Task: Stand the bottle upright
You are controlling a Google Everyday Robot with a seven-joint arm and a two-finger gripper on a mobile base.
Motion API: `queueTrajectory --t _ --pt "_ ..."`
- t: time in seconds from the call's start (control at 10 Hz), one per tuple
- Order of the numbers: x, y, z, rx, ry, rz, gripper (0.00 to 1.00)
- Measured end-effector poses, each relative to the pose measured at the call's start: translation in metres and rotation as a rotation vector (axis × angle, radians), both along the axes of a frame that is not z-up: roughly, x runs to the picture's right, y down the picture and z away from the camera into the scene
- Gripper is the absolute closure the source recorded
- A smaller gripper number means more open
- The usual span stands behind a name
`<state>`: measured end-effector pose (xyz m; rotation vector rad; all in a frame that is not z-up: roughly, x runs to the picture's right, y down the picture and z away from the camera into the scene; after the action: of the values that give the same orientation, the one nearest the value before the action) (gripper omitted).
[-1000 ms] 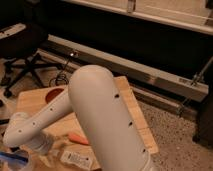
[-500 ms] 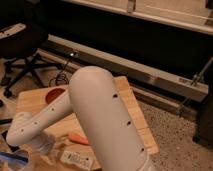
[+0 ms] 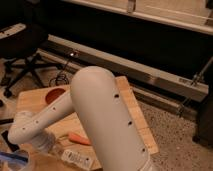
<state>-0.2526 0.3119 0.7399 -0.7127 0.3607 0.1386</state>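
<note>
The bottle lies on its side near the front edge of the wooden table, its white label with dark print facing up. An orange carrot lies just behind it. My white arm bends down across the table to the lower left. My gripper is low over the table at the bottle's left end, partly hidden by the wrist. I cannot tell whether it touches the bottle.
A reddish-orange bowl sits at the table's back left, partly behind the arm. A blue object is at the bottom left corner. An office chair stands at the far left and a metal rail runs along the floor behind the table.
The arm's wrist has shifted only slightly near the table's front left. The bottle and the carrot lie where they were.
</note>
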Motion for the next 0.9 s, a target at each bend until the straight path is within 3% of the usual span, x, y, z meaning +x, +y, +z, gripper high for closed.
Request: queueTrajectory --t 0.4,0.9 --pt "0.001 -0.005 0.003 -0.001 -0.01 0.004 0.86" --pt "-0.009 -0.037 -0.013 0.013 -0.06 0.105 0.86"
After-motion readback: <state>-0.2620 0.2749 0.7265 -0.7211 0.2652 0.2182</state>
